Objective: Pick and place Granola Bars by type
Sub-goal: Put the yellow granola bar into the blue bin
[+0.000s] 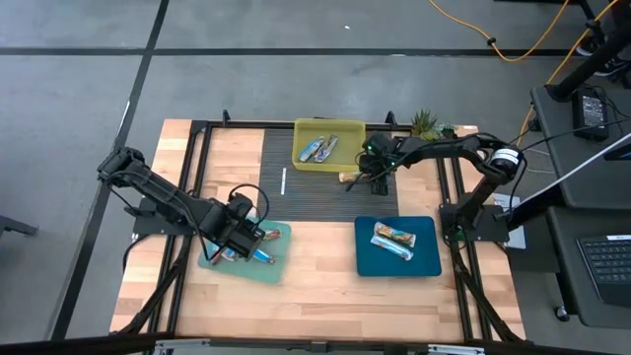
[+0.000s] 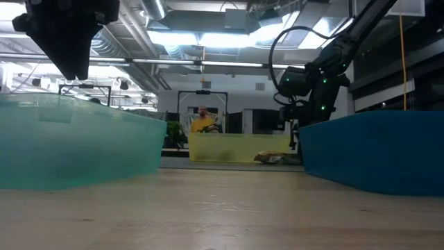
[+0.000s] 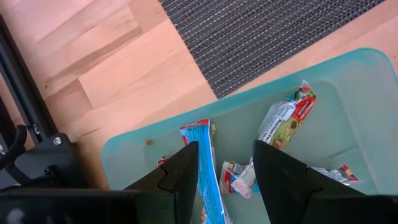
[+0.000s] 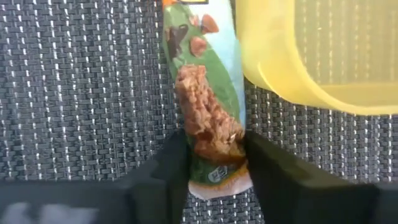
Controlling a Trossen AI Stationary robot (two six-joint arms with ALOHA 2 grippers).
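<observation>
My left gripper (image 1: 251,237) (image 3: 227,155) hangs open above the light teal tray (image 1: 281,264), where a blue bar (image 3: 199,134) and a white-green bar (image 3: 283,118) lie on the floor. My right gripper (image 1: 363,176) (image 4: 214,149) is down on the dark mat, shut on a green-brown granola bar (image 4: 202,81) beside the yellow tray's corner (image 4: 273,81). Silvery bars (image 1: 320,148) lie in the yellow tray (image 1: 304,161). Other bars (image 1: 394,240) lie in the dark blue tray (image 1: 424,261). My right gripper pinches the green-brown bar near one end (image 4: 214,165) between its two fingers (image 4: 168,174), which lie across the bar's width. The fingers come from above, slanting down. The bar lies flat on the mat (image 4: 74,93) along its whole length.
A thin white stick (image 1: 284,181) lies on the mat left of the bar. A small plant (image 1: 426,122) stands at the table's far edge. Bare wood shows between the teal and dark blue trays. A person (image 2: 202,121) sits in the room behind.
</observation>
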